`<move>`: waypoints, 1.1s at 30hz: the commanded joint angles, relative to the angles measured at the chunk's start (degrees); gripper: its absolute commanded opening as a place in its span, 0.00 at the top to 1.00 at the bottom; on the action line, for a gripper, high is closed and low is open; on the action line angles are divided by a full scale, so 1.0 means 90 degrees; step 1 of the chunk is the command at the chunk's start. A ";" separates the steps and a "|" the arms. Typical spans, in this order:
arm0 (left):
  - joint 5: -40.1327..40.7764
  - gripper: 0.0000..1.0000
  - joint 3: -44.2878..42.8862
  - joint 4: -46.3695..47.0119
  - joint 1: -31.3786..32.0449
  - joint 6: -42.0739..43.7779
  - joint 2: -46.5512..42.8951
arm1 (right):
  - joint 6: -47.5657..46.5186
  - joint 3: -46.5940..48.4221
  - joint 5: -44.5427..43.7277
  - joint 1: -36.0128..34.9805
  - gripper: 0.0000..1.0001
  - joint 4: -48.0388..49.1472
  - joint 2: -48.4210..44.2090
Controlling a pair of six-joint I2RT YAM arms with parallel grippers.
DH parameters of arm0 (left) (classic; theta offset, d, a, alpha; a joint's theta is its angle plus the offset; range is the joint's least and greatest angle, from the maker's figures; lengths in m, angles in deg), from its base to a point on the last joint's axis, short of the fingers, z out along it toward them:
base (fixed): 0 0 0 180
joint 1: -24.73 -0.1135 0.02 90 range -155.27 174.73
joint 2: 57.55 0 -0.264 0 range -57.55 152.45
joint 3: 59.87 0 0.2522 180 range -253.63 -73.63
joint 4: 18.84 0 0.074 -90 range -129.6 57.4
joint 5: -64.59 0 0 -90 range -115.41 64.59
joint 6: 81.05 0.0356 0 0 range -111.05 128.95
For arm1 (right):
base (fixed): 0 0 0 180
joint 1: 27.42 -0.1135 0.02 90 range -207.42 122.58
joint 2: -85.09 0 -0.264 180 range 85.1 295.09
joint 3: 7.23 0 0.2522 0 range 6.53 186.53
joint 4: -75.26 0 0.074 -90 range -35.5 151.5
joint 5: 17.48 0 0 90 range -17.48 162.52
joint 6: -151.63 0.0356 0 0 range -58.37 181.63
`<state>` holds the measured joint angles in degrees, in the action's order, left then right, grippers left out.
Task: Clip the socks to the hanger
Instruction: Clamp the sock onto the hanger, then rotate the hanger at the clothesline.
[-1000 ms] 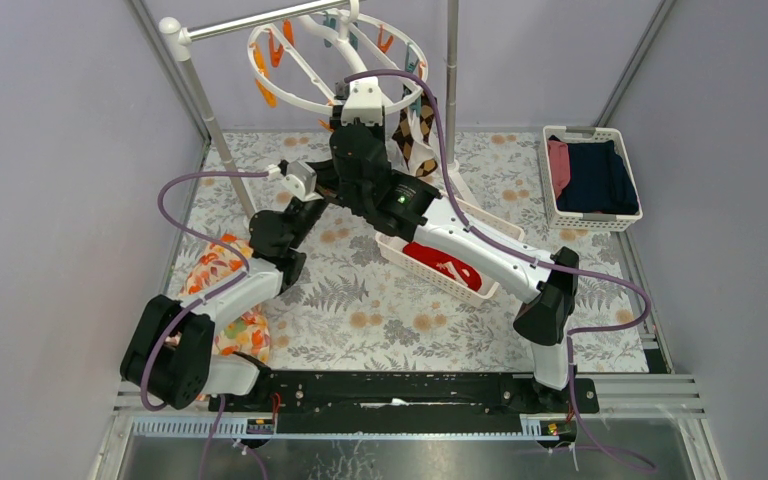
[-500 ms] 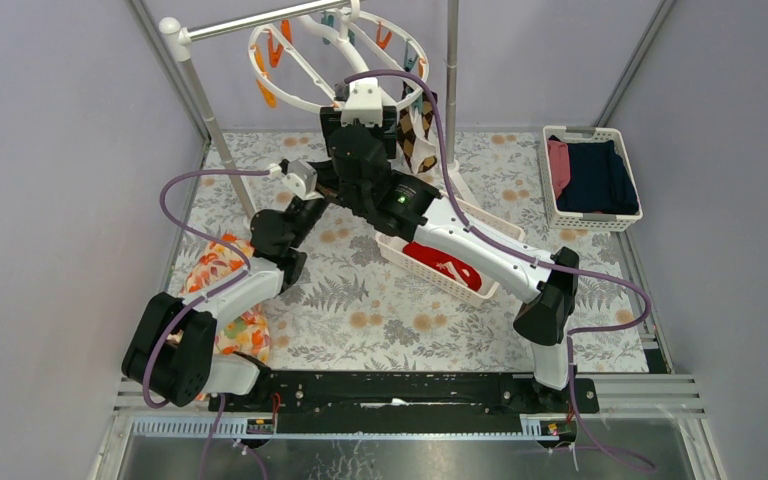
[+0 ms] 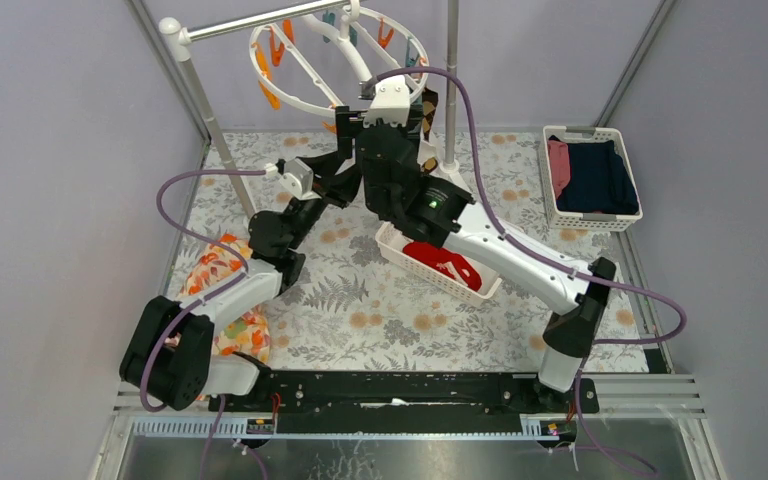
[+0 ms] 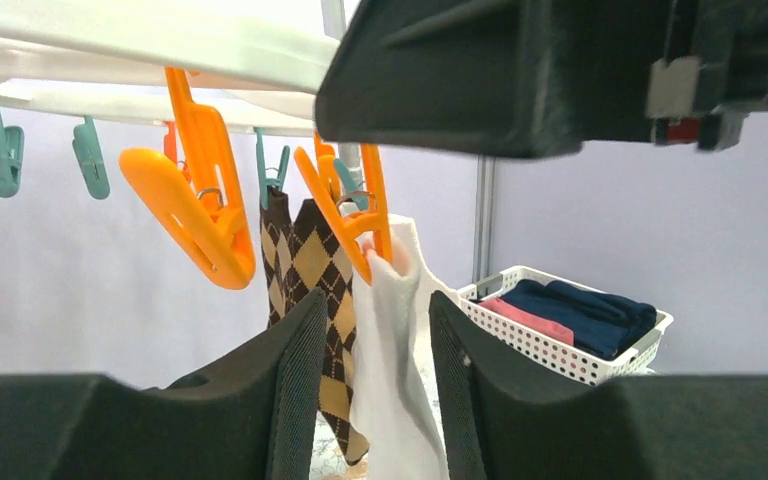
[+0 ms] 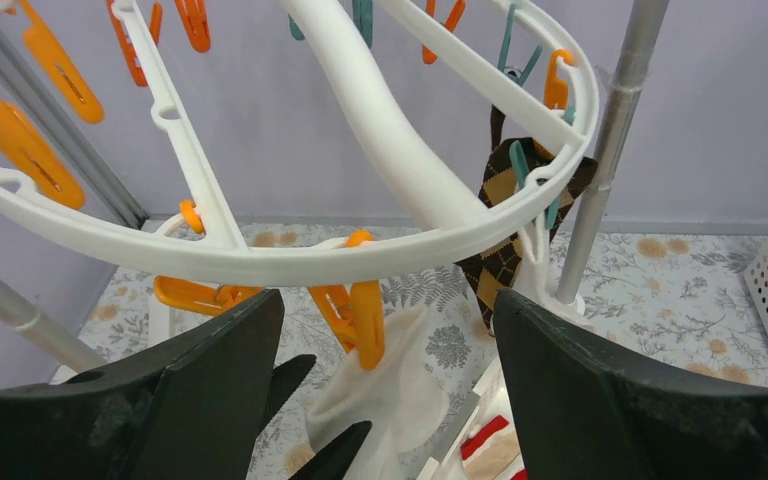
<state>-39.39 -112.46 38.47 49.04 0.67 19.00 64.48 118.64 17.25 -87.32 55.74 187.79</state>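
The hanger [image 3: 290, 62] is a white ring [image 5: 290, 255] with orange and teal clips, hung from the rail. A whitish sock [image 4: 390, 390] hangs from an orange clip [image 4: 360, 225], also seen in the right wrist view [image 5: 360, 320]. My left gripper [image 4: 378, 340] is open, its fingers [image 4: 300, 390] either side of that sock [image 5: 400, 390], a gap showing on each side. My right gripper [image 5: 390, 300] is open wide around the orange clip, touching nothing. An argyle sock [image 4: 315, 265] hangs clipped beside it [image 5: 505, 230]. Red socks [image 3: 440, 262] lie in the slatted basket [image 3: 390, 248].
A white perforated basket [image 3: 592, 178] at the right holds navy and pink clothes [image 4: 570, 315]. An orange floral cloth [image 3: 250, 335] lies by the left arm. The rack's upright poles [image 3: 450, 80] [image 3: 210, 120] flank the hanger. The right arm hides at most the left gripper's fingertips from above.
My right arm has moved slightly to the right at the hanger and its jaws have spread. The left gripper has gone from shut to open, leaving the whitish sock on the clip.
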 commanded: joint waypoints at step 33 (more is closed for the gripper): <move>-0.0892 0.01 0.2159 -0.5463 -0.0104 -0.2762 -0.4397 | 0.0092 -0.7897 0.5930 0.2652 0.00 0.2464 -0.5560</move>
<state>-45.34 -91.35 2.45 48.61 -20.20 -18.68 58.30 53.66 64.07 -68.46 69.75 143.09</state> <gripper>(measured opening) 0.987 0.994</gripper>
